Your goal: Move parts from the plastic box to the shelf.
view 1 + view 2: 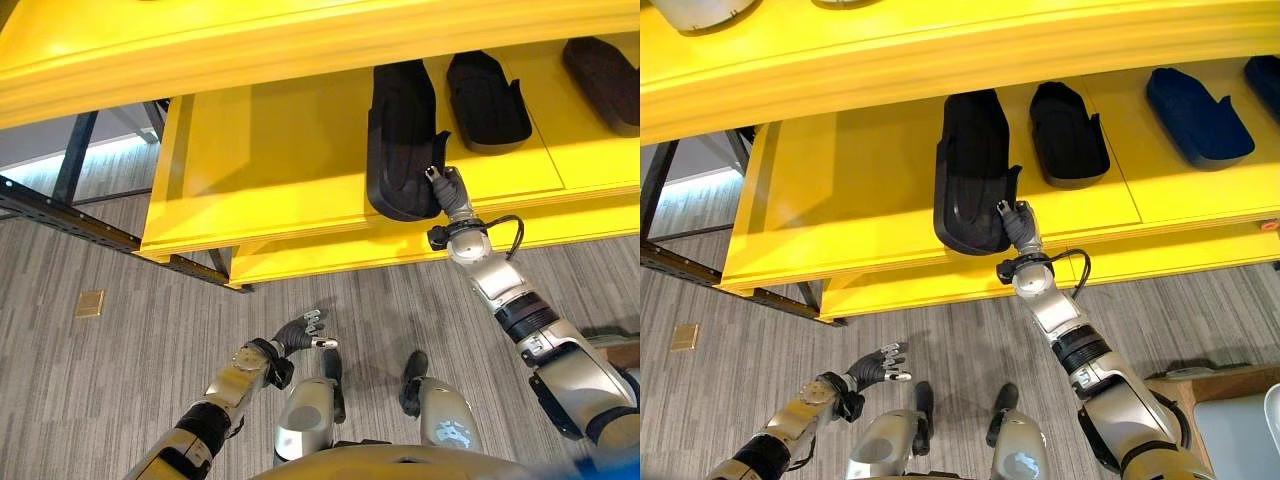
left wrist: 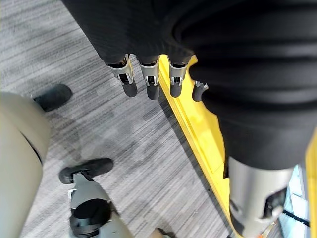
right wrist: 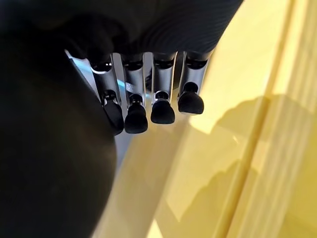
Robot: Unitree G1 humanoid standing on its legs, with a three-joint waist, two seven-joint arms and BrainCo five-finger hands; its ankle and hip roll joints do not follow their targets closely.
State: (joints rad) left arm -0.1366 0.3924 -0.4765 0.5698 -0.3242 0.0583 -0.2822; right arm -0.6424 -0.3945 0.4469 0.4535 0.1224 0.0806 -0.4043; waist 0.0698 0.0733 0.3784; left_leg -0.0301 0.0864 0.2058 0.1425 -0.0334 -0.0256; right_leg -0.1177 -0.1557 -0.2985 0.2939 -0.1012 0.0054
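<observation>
A large black moulded part is held just above the yellow shelf, its near end close to the shelf's front edge. My right hand is raised to that end, gripping the part's right side. In the right wrist view its fingers hang nearly straight beside the black part, over the yellow shelf, and are closed on its side wall. My left hand hangs low above the carpet, its fingers relaxed and holding nothing.
Farther right on the shelf lie a smaller black part and a blue part. An upper yellow shelf overhangs. A black metal frame stands at the left. A pale container on a brown surface sits at lower right.
</observation>
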